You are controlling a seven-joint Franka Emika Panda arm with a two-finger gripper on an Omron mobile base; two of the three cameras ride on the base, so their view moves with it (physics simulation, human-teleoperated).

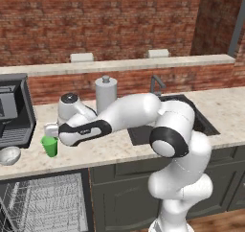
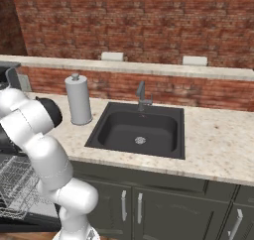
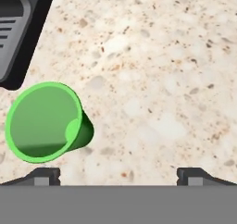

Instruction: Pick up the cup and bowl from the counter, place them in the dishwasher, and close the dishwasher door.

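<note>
Nearest the base, at the bottom of the left base view, the dishwasher stands open under the table, its white wire rack showing; the right base view catches the same rack at its lower left. The dishwasher door cannot be made out clearly.

Just above that, on the front strip of the beige speckled table, the bowl sits near the left edge, pale and glossy, upright and alone. A little to its right stands the cup, bright green, upright, with its mouth open to the top. Bowl and cup are near each other but not touching.

Above and to one side of the cup hangs the gripper, at the end of the white arm, which reaches leftward across the table. From the hand view its two dark fingertips stand spread wide apart with nothing between them; the cup lies up and to the left of the left tip, not touched. The gripper holds nothing.

Behind the cup sits the black coffee machine, and further right the tall grey canister and the black sink with its tap. Farthest back runs the brick-fronted ledge.
</note>
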